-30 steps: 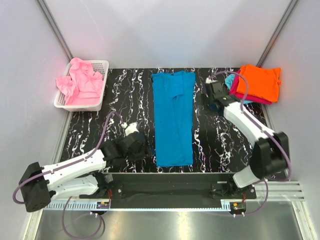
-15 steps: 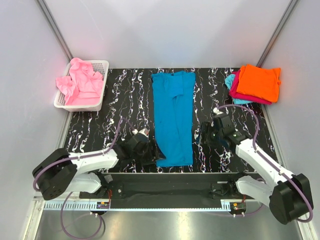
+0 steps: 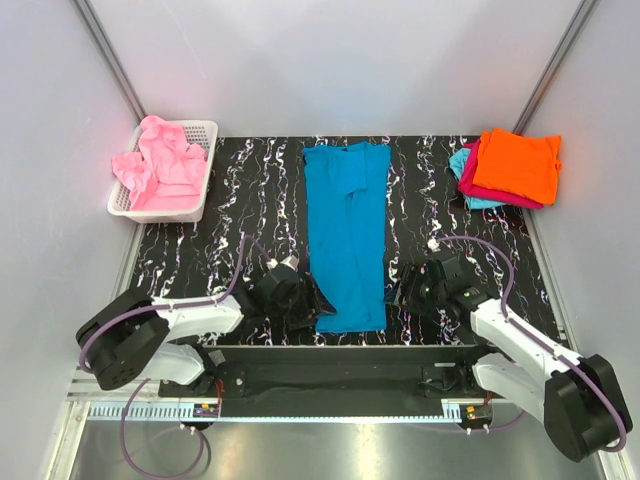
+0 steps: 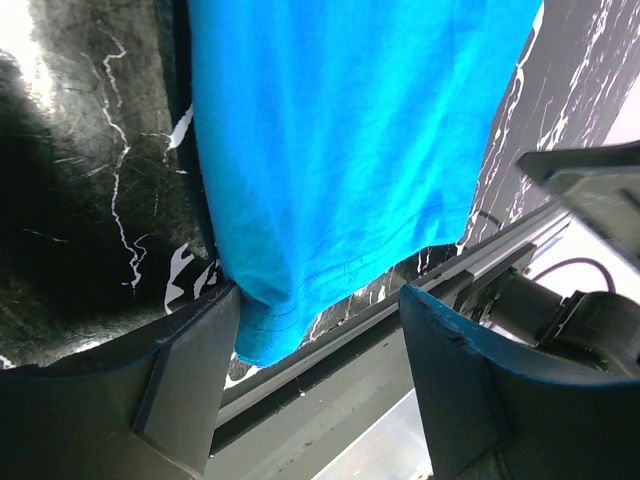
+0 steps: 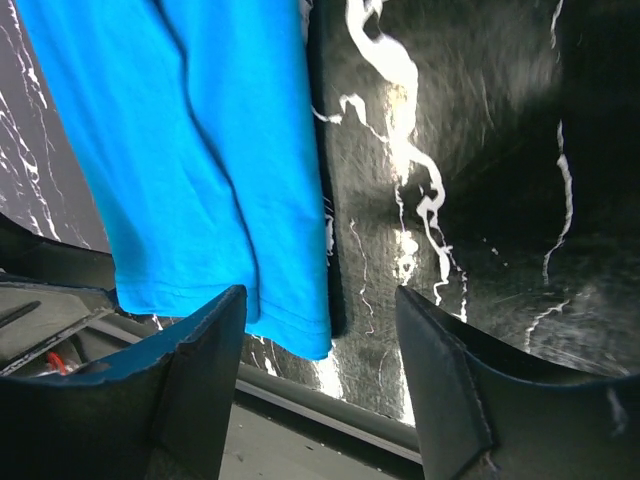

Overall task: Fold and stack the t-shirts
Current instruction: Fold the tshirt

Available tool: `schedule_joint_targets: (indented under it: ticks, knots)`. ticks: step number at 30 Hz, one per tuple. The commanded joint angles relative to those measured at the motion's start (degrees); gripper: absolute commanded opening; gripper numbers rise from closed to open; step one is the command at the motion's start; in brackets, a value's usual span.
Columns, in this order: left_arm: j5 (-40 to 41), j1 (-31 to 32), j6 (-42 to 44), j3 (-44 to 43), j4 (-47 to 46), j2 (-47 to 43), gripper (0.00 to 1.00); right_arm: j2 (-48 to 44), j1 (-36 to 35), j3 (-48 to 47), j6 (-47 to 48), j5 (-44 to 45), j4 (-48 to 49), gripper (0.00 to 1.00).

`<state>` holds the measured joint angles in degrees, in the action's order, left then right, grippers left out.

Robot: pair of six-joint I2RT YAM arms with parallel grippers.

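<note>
The teal-blue t-shirt (image 3: 346, 235) lies folded into a long strip down the middle of the black marbled table. My left gripper (image 3: 312, 300) is open at the strip's near left corner; in the left wrist view the hem corner (image 4: 290, 310) sits between its fingers, against the left one. My right gripper (image 3: 400, 292) is open at the near right corner; in the right wrist view the shirt's corner (image 5: 290, 320) lies between its fingers. An orange t-shirt (image 3: 517, 165) tops a stack with a magenta one (image 3: 478, 178) and a light cyan one (image 3: 461, 163) at the back right.
A white mesh basket (image 3: 200, 190) at the back left holds crumpled pink shirts (image 3: 155, 165). The table's near edge and a metal rail (image 3: 340, 375) lie just to the near side of both grippers. Grey walls close in the sides.
Both arms have swung in to the shirt's near end: the left gripper from the left, the right gripper from the back right by the stack. The shirt has not moved.
</note>
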<state>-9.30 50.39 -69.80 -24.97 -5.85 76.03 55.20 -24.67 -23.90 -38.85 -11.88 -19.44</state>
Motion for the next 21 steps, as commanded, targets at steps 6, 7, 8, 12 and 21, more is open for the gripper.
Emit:
schedule_joint_targets:
  ticks: [6,7,8,12,21]
  knots:
    - [4.1,-0.2,-2.7,-0.9,10.3,-2.6,0.70,-3.1,-0.9,6.0,-8.5,-3.3,8.2,0.65]
    - [4.9,-0.2,-3.1,-0.8,11.2,-3.7,0.69,-3.3,-1.1,6.4,-9.5,-3.6,8.7,0.64]
    - [5.4,-0.2,-3.3,-0.8,12.3,-4.3,0.69,-3.3,-1.1,7.1,-9.8,-3.7,9.7,0.64]
    - [6.8,-0.2,-3.2,-0.6,15.3,-6.4,0.60,-2.6,-1.6,8.2,-11.1,-3.9,11.1,0.61]
    - [3.8,-0.2,-3.9,0.5,10.0,-4.2,0.36,-3.3,-3.0,11.0,-14.1,-4.4,12.2,0.54]
